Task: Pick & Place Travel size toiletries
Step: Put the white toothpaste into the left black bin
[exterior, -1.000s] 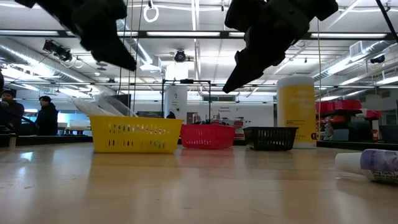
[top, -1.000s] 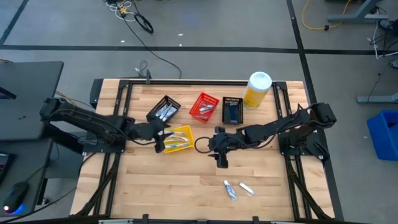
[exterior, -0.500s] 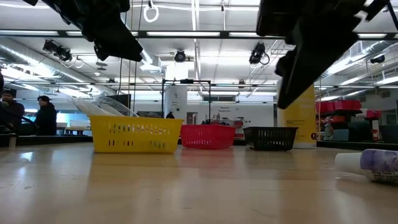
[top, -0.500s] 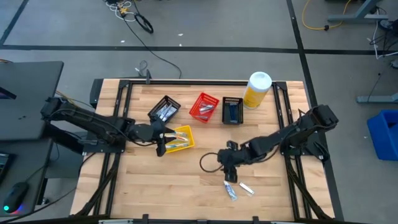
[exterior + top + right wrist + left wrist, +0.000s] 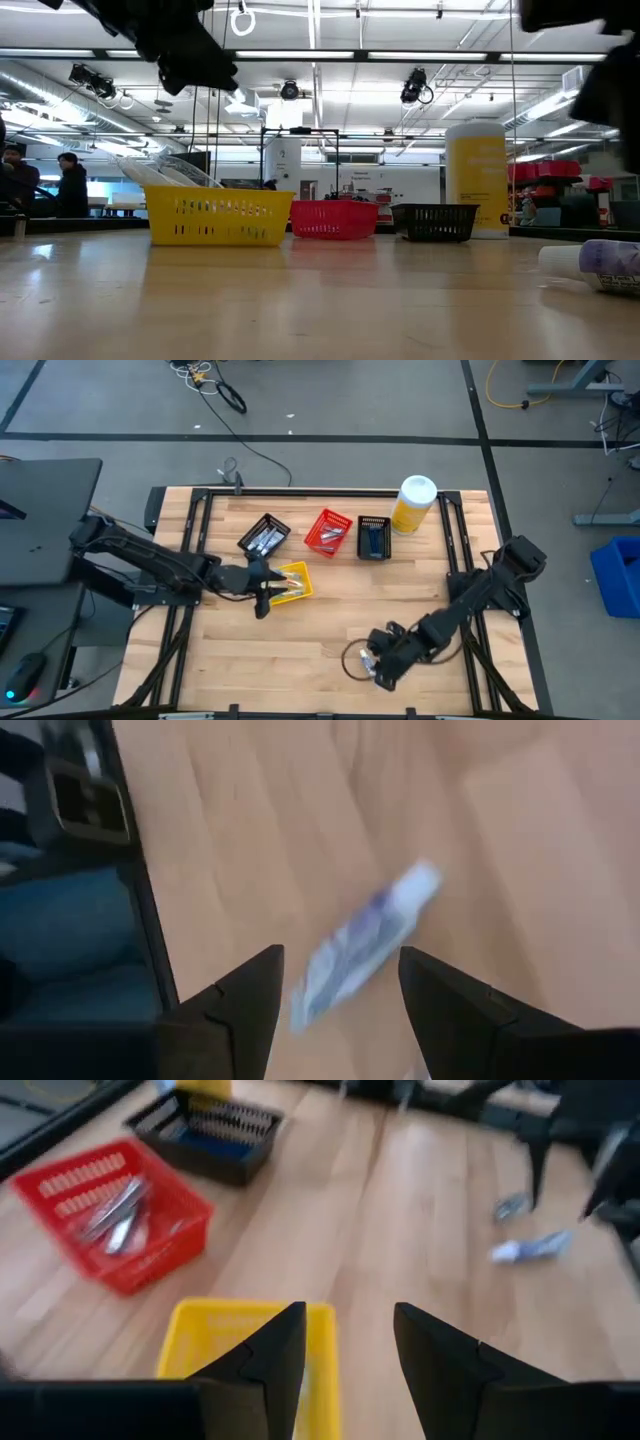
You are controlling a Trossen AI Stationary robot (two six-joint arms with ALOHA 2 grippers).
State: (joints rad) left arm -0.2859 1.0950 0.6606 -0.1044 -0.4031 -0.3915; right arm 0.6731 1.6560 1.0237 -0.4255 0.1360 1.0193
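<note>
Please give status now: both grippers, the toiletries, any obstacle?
Left gripper open, empty, above the yellow basket. Right gripper open, empty, over a small tube lying on the table. No obstacle seen around the tube.

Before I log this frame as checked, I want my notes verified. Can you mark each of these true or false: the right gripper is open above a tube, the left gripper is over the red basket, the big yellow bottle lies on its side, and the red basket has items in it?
1. The right gripper is open above a small white tube. True; the tube lies on the table between the fingers' line of sight.
2. The left gripper is over the red basket. False; it hangs open at the yellow basket.
3. The big yellow bottle lies on its side. False; it stands upright.
4. The red basket holds items. True; the left wrist view shows some inside.
</note>
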